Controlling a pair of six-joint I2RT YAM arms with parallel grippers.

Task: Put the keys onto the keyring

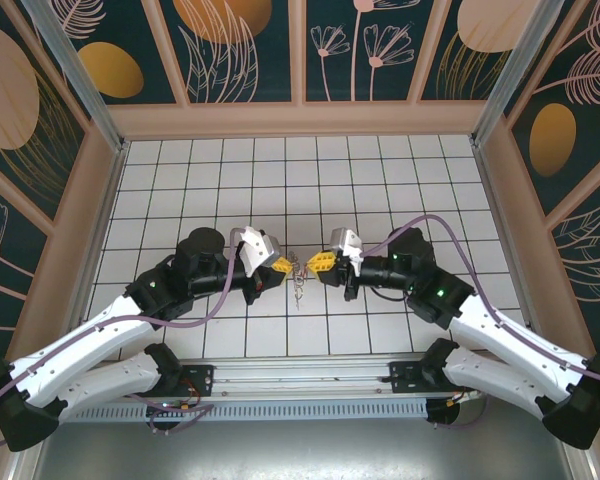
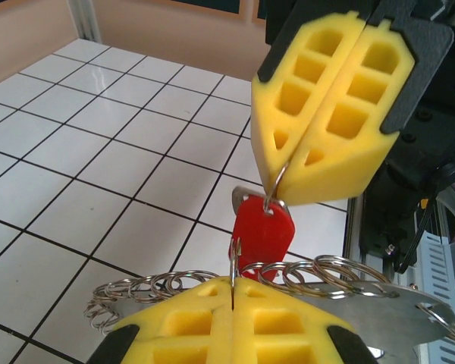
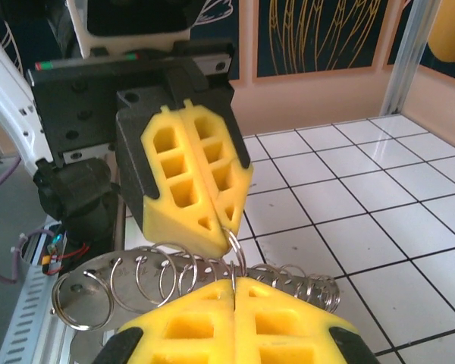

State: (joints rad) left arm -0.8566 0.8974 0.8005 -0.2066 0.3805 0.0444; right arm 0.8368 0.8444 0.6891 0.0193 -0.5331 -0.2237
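My two grippers meet tip to tip over the middle of the tiled floor, the left gripper (image 1: 283, 264) facing the right gripper (image 1: 318, 262). In the left wrist view my left gripper (image 2: 233, 282) is shut on the edge of a thin wire loop, the keyring (image 2: 234, 258). Opposite it, the right gripper (image 2: 284, 188) is shut on wire that runs through the hole of the red-headed key (image 2: 263, 233), which hangs below. In the right wrist view the keyring (image 3: 236, 244) hangs from the left gripper (image 3: 226, 227) close to my shut right gripper (image 3: 233, 282). A silvery tab (image 2: 245, 199) shows behind the red head.
A flat silvery metal strip (image 2: 398, 317) carrying a row of several split rings (image 2: 341, 273) lies just below both grippers, also seen as rings (image 3: 136, 277) in the right wrist view. Small silvery pieces (image 1: 298, 285) dangle between the grippers. Wooden walls (image 1: 300, 120) enclose the white tiles.
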